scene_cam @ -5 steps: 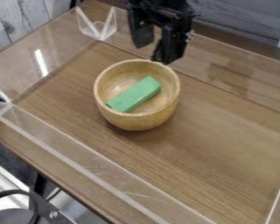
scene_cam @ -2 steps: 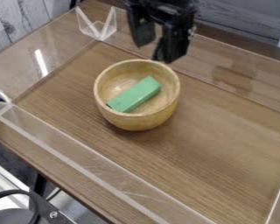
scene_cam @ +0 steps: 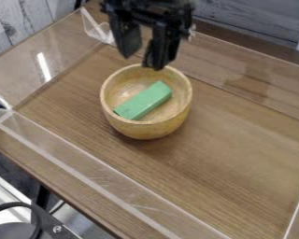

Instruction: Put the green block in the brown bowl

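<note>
The green block (scene_cam: 145, 100) lies flat and slantwise inside the brown bowl (scene_cam: 117, 120), which stands on the wooden table a little left of centre. My black gripper (scene_cam: 143, 47) hangs above the bowl's far rim, pointing down. Its two fingers (scene_cam: 123, 41) stand apart with nothing between them, so it is open. It touches neither the block nor the bowl.
Clear acrylic walls (scene_cam: 64, 163) fence in the wooden tabletop (scene_cam: 227, 159). A clear plastic bracket (scene_cam: 100, 28) stands at the back left corner. Dark cables (scene_cam: 21, 224) hang below the front left edge.
The gripper has shifted left in the picture, over the bowl's far rim, and has rolled about its axis. Block and bowl have not moved.
</note>
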`<state>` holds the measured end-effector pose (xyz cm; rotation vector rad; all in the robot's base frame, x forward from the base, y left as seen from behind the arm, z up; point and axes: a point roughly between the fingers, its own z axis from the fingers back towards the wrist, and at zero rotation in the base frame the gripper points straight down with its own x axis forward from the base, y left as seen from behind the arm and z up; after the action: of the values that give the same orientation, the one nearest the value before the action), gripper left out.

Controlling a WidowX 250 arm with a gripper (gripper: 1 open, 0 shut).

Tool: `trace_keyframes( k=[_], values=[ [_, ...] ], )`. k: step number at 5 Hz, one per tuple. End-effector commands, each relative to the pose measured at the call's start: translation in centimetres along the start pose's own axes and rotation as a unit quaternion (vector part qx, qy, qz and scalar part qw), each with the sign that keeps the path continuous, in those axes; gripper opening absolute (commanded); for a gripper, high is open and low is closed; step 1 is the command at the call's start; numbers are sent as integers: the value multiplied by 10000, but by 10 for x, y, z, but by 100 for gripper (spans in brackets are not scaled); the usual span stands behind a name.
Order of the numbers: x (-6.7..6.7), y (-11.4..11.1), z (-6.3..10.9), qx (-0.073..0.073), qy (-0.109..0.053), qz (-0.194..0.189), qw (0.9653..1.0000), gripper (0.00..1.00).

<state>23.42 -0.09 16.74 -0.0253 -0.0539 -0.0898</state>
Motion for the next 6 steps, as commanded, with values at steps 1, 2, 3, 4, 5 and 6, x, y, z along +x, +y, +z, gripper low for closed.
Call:
trace_keyframes(
  k=[1, 2, 3, 4, 5, 6],
  values=[
    [15, -4, -8, 181, -66, -285, 9994, 0],
    [35, 4, -21, 227, -8, -180, 9996, 100],
    [49, 9, -31, 229, 21, -128, 9997, 100],
    [54, 13, -19, 257, -81, -1, 9996, 100],
    [49, 22, 12, 216, -228, 133, 9994, 100],
    [35, 35, 31, 103, -214, 246, 9994, 100]
  ],
)
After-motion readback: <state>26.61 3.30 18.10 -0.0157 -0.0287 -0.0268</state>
